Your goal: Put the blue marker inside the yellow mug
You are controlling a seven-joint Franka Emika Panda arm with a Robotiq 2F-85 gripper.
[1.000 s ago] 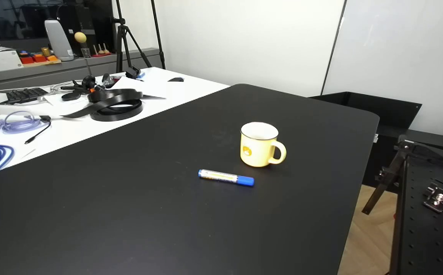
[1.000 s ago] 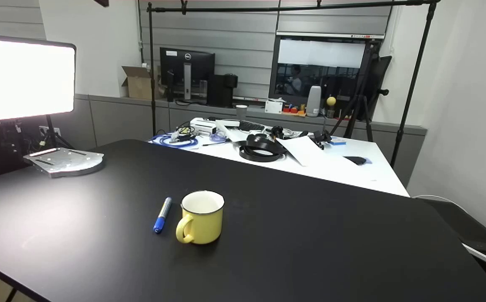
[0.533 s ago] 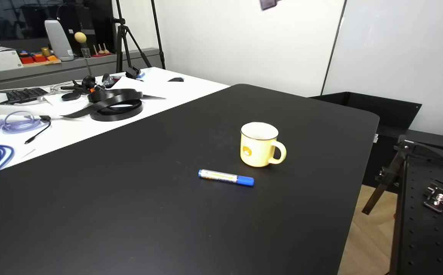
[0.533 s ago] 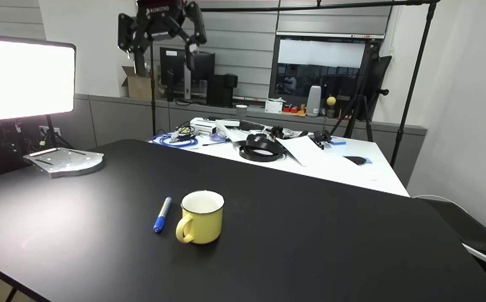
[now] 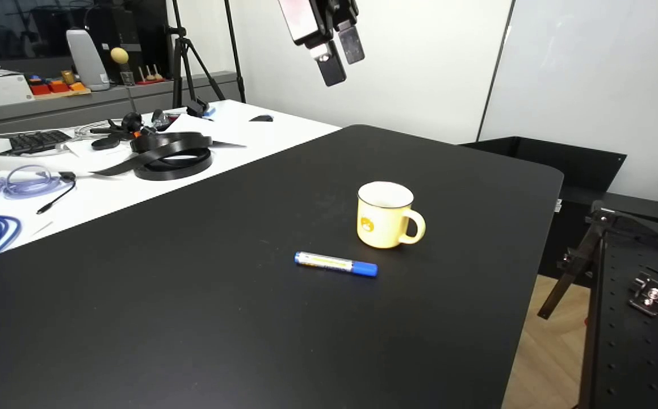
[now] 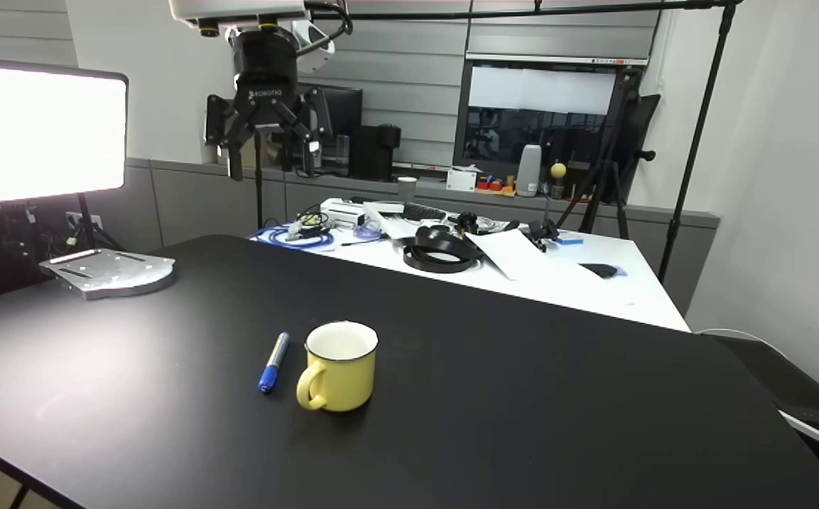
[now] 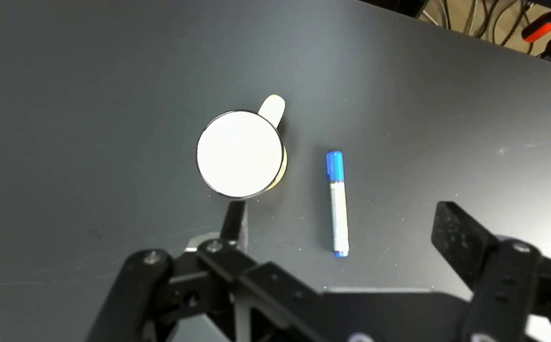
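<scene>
We see the blue marker [image 7: 340,209] lying on the black table [image 6: 536,410] just beside the yellow mug [image 5: 382,224], and the gripper [image 6: 272,162] high above the mug's level, jaws spread wide.
The marker sits apart from the mug, its cap pointing much as the mug's handle does; the mug stands upright. Around the mug we find a dark, smooth surface with small pale specks, and glare on the marker's side of it. Farther out that way are a silver plate [image 6: 116,272] and a lit panel [image 6: 38,131]. Well apart from the mug stands a white table [image 5: 283,133] with coiled black strips [image 5: 164,152]; behind the mug, in an exterior view, rises a white wall [image 5: 431,68].
</scene>
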